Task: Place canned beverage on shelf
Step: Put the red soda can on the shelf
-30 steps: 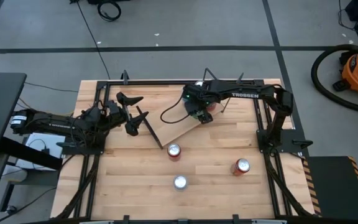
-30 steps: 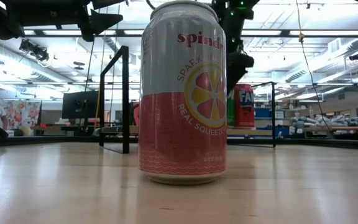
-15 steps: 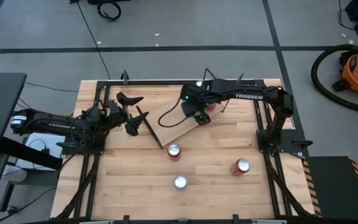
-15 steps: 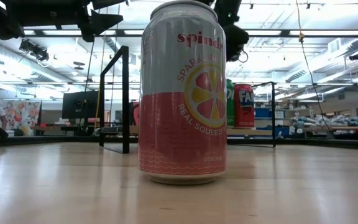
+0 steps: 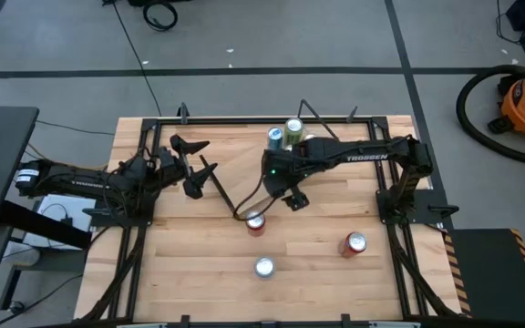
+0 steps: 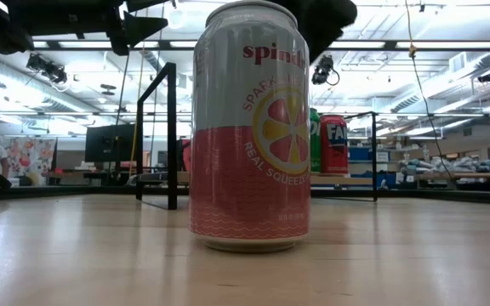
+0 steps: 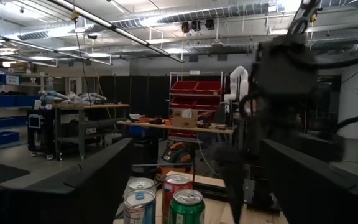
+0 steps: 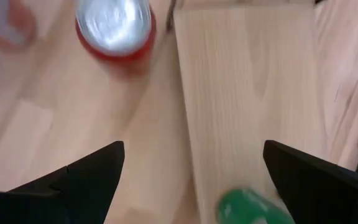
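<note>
We read "spindr…", "SPARK…" and "REAL SQUEEZE…" on the pink-and-grey lemon can (image 6: 250,127) that fills the low view; behind it a red can (image 6: 333,144) shows "FA…", beside a green can (image 6: 314,140). From above, that front can (image 5: 263,266) shows only its silver top, and "TROSSEN" is printed along the right arm (image 5: 363,155).

The high view shows the shelf (image 5: 258,178), largely hidden under the right arm, at the middle of the table (image 5: 190,273), with 2 cans, green (image 5: 293,128) and blue-topped (image 5: 275,138), at its far end. The right wrist view shows the shelf board (image 8: 247,93) and a green can (image 8: 248,208) on it.

The right gripper (image 5: 290,196) hangs over the shelf, fingers (image 8: 79,177) spread wide, holding nothing. The left gripper (image 5: 199,178) waits at table left, fingers (image 7: 92,186) spread.

2 more red cans (image 5: 255,221) (image 5: 353,242) stand on the tabletop.
</note>
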Robot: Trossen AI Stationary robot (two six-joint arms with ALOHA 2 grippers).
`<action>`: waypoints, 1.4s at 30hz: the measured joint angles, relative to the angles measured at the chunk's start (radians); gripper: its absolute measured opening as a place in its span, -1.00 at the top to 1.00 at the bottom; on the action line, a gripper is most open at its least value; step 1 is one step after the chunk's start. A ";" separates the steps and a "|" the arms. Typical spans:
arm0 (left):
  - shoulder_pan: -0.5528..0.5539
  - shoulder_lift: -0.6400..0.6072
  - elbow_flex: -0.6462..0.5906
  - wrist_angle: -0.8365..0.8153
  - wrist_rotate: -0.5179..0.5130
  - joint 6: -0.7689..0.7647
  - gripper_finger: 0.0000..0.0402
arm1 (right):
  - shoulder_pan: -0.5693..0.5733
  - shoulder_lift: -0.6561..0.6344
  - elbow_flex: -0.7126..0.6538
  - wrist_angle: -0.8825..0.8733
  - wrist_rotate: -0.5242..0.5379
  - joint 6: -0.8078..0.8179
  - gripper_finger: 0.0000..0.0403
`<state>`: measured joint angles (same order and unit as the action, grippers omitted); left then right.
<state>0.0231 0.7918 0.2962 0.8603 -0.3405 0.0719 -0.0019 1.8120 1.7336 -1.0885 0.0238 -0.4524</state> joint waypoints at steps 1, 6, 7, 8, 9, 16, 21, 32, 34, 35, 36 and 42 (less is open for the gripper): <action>0.000 0.000 0.000 0.003 0.000 0.000 -0.78 | 0.010 0.000 -0.002 0.026 0.000 0.020 -0.96; 0.000 0.000 0.000 0.004 0.000 -0.003 -0.78 | 0.049 0.001 -0.027 0.143 -0.063 0.099 -0.96; 0.000 0.000 0.000 0.003 0.000 -0.010 -0.78 | 0.056 0.001 -0.032 0.166 -0.068 0.108 -0.96; 0.000 0.000 0.000 0.000 0.001 -0.013 -0.78 | 0.063 0.001 -0.035 0.178 -0.069 0.111 -0.96; 0.000 0.000 0.002 -0.009 0.007 -0.016 -0.78 | 0.069 0.002 -0.036 0.172 -0.063 0.110 -0.96; -0.001 0.061 0.270 -0.589 -0.007 -0.137 -0.78 | 0.082 0.000 -0.044 0.091 0.050 0.200 -0.96; -0.045 0.207 0.385 -0.695 -0.003 -0.169 -0.78 | 0.116 -0.045 -0.169 0.106 0.234 0.278 -0.93; -0.196 0.542 0.728 -0.917 0.002 -0.103 -0.78 | 0.227 -0.377 -0.610 0.411 0.350 0.425 -0.88; -0.203 0.604 0.805 -1.020 0.002 -0.101 -0.78 | 0.243 -0.425 -0.679 0.473 0.383 0.438 -0.87; -0.207 0.634 0.847 -1.097 0.005 -0.097 -0.78 | 0.250 -0.447 -0.713 0.508 0.397 0.443 -0.87; -0.211 0.664 0.892 -1.160 0.008 -0.092 -0.78 | 0.257 -0.467 -0.747 0.542 0.411 0.446 -0.87; -0.217 0.792 1.159 -1.485 0.062 -0.194 -0.78 | 0.288 -0.527 -0.911 0.791 0.473 0.438 -0.87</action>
<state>-0.1943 1.5839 1.4551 -0.6248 -0.2784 -0.1217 0.2861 1.2852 0.8229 -0.2973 0.4973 -0.0146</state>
